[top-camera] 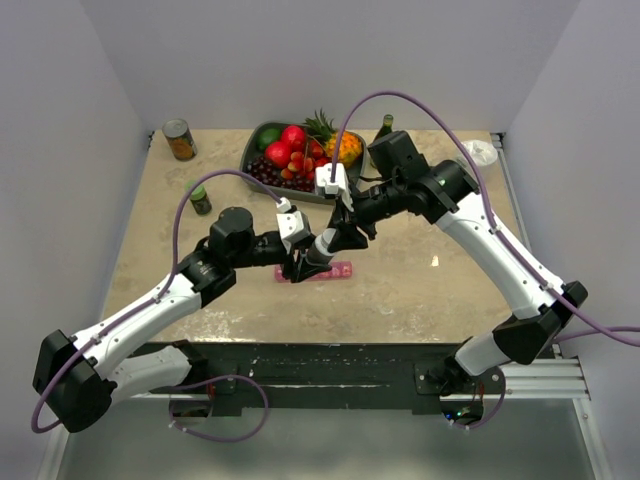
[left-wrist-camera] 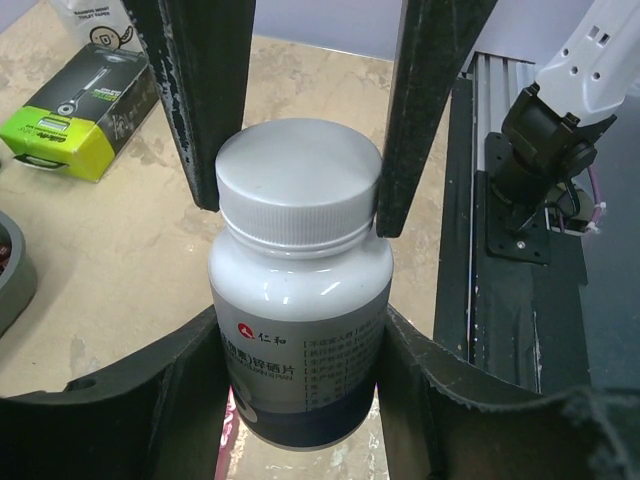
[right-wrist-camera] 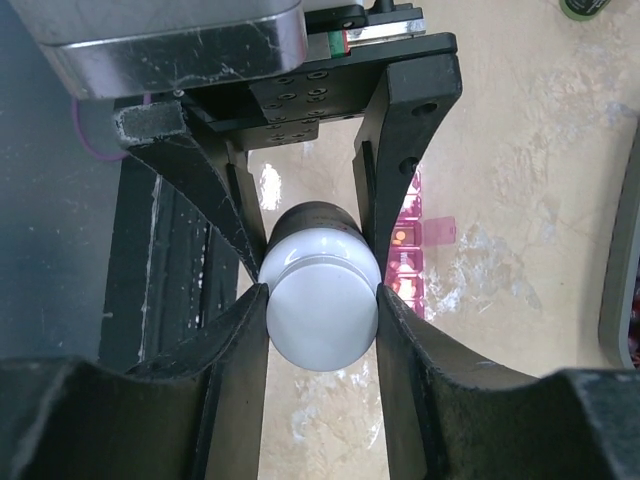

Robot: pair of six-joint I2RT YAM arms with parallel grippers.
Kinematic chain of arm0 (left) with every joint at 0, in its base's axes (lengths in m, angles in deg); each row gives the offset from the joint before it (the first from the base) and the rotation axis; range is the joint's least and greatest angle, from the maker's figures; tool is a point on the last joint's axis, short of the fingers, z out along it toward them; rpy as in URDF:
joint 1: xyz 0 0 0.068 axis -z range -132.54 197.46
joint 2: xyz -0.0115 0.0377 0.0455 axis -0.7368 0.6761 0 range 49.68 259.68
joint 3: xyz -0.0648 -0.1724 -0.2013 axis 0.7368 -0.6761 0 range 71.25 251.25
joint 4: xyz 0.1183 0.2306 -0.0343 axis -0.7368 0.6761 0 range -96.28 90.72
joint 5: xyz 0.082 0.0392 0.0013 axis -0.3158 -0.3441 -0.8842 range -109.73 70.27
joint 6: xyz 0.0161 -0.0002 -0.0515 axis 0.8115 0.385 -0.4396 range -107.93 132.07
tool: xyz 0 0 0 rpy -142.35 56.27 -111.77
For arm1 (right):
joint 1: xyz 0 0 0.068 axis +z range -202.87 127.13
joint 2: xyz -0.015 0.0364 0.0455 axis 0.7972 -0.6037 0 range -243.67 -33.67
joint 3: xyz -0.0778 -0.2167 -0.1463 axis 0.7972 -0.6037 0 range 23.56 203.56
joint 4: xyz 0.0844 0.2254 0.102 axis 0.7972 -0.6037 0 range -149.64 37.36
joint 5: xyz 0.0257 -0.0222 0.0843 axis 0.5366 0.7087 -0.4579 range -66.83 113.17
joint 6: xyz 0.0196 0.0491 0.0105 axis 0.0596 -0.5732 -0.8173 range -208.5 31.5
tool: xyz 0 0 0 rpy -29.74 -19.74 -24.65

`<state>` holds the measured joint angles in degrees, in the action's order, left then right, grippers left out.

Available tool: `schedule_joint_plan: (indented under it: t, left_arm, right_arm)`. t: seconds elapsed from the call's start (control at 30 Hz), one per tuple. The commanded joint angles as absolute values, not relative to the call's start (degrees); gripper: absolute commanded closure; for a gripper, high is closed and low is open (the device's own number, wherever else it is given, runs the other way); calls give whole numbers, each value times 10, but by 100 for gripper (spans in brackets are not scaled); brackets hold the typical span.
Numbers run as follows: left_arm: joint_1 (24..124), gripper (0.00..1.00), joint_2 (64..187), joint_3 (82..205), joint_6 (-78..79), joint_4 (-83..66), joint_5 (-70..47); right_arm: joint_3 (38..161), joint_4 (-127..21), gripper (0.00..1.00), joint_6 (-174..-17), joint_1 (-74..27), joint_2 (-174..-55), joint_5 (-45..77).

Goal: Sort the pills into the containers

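Observation:
A white pill bottle (left-wrist-camera: 300, 300) with a dark band at its base hangs above the table, my left gripper (left-wrist-camera: 300, 370) shut on its body. My right gripper (right-wrist-camera: 320, 300) is shut on the bottle's white cap (right-wrist-camera: 320, 315), its fingers (left-wrist-camera: 215, 100) pressing both sides of the cap (left-wrist-camera: 298, 180). Both grippers meet over the containers (top-camera: 335, 270), a pink translucent strip lying on the table under the bottle. Beside the cap, part of the strip (right-wrist-camera: 408, 250) shows with one lid open. Orange pills (right-wrist-camera: 398, 236) lie in some compartments.
A tray of fruit (top-camera: 252, 150) stands at the back, with a tin can (top-camera: 180, 140) at the back left. A small green-capped jar (top-camera: 201, 200) stands left of the arms. A green and black box (left-wrist-camera: 80, 115) lies on the table. The black rail (left-wrist-camera: 490, 250) marks the near edge.

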<state>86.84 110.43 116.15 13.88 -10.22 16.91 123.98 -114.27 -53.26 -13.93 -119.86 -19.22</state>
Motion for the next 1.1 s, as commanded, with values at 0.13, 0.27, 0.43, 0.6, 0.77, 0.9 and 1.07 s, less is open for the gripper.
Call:
schedule_joint_plan:
  t: [0.13,0.27,0.43,0.6,0.77,0.9,1.07]
  left_arm:
    - [865,100,1077,1150,129,-164,184]
    - [865,100,1074,1138,125,-167,190]
    - [864,100,1070,1133,125,-169,194]
    - [865,100,1071,1139,125,-173,196]
    - [862,100,1062,1134,124,-181,195]
    - [860,100,1051,1129,102,-190,195]
    - [860,100,1044,1126,96,-195,194]
  right_arm:
    - [1305,-1159,78,-530,-138,-1200,-248]
    - [1327,-1167,79,-530,-147,-1211,-278]
    - [1333,-1176,79,-521,-153,-1215,-296]
    - [1319,-1179,78,-514,-154,-1214,-289]
    - [1302,-1179,78,-510,-153,-1209,-281]
    - [1289,-1177,77,-511,-153,-1209,-278]
    - [1274,-1172,77,-511,-153,-1209,-281]
